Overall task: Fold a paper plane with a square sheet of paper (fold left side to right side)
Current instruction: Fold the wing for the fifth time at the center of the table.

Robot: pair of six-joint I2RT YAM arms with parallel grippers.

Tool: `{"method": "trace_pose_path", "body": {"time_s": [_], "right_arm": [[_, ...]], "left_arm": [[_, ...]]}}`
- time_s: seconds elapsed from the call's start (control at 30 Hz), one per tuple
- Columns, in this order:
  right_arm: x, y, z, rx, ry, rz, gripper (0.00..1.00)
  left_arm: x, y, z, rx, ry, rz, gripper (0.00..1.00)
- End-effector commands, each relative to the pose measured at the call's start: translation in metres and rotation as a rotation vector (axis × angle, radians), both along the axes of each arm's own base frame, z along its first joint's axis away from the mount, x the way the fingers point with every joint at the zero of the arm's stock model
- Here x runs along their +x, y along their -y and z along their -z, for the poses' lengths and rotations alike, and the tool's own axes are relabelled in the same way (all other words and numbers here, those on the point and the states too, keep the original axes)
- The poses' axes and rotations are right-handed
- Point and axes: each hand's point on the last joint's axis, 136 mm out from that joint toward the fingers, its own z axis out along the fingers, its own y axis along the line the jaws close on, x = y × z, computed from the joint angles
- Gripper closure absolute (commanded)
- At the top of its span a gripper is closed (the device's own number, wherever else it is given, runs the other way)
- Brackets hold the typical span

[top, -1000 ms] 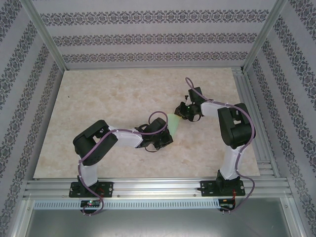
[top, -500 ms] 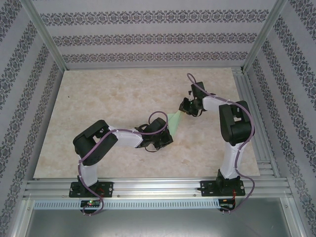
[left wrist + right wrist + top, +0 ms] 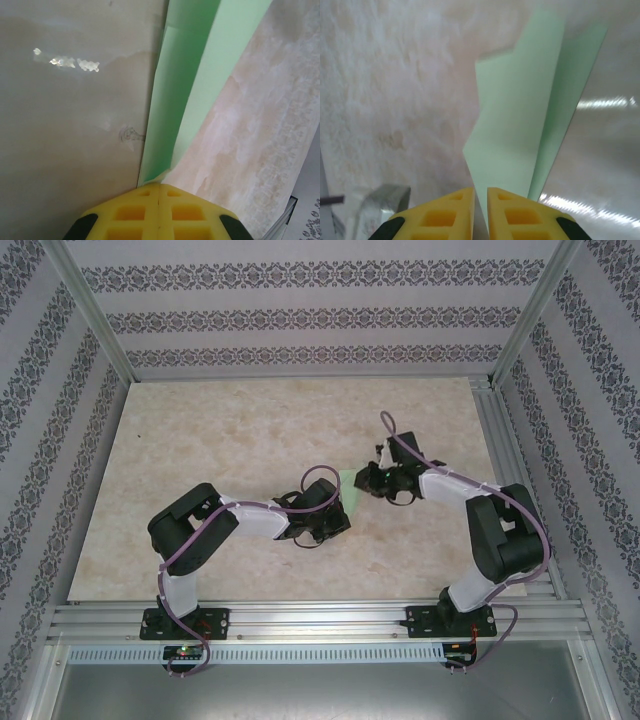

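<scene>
The square sheet of paper is a pale green, narrow folded wedge held on the table by the left gripper at mid-table. In the left wrist view its layers run up and away from my left gripper, whose yellow fingers are pressed together on the paper's near tip. In the right wrist view the wedge stands on edge, and its thin edge lies below my right gripper. From above, the left gripper holds the near end and the right gripper hovers over the far right side.
The beige marbled table lies bare to the left and behind the arms. An aluminium rail runs along its right edge, with patterned walls around. The right arm's elbow leans out toward that rail.
The right gripper has swung back and then forward toward the left gripper, and its elbow has dropped out to the right. The paper looks narrower from above. The left arm has stayed put.
</scene>
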Motion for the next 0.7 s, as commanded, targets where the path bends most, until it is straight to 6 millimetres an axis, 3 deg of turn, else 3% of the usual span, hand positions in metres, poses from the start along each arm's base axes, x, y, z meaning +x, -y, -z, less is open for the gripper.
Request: {"method": "trace_pose_path", "body": {"time_s": [0.0,0.23,0.67], "right_arm": [[-0.01,-0.022,-0.006,0.134,-0.015,0.022,0.86],[-0.028,-0.028,0.017,0.128,-0.087,0.058,0.89],[-0.032,-0.019,0.053,0.024,-0.138,0.062,0.91]], "left_arm": [[-0.038,-0.032,0.051,0.191,-0.136,0.025,1.0],[-0.039,-0.032,0.051,0.194,-0.133,0.027,1.0],[-0.039,-0.034,0.053,0.203,-0.138,0.027,1.0]]}}
